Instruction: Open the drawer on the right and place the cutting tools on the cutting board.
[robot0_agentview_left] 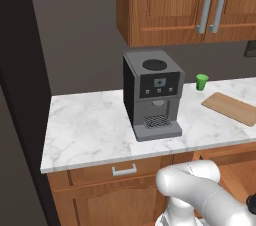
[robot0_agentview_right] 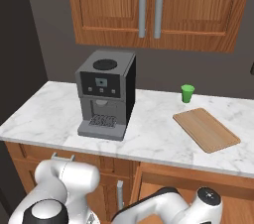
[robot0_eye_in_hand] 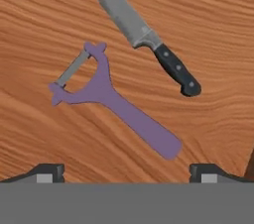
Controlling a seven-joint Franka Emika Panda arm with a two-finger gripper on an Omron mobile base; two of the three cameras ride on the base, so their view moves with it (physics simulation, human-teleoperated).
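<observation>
The medium-brown wooden drawer (robot0_agentview_right: 198, 188) is open, but the purple peeler (robot0_eye_in_hand: 111, 99) and black-handled knife (robot0_eye_in_hand: 144, 32) lie inside, below wide-open, empty fingers (robot0_eye_in_hand: 49, 172), and the light-brown wooden cutting board (robot0_agentview_right: 206, 130) is bare.

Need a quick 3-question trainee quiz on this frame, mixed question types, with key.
1. True or false: the cutting board already carries a tool.
2. Multiple choice: in the hand view, what lies on the wood floor of the drawer? A) a purple peeler and a black-handled knife B) two knives C) a peeler and a green cup
3. Fill in: the fingers stand ____, with nothing between them.

Key
1. False: the board is bare, lying right of the coffee machine and near the green cup.
2. A. The two lie apart, not touching.
3. Open: the gripper sits above the peeler's handle end.
</observation>
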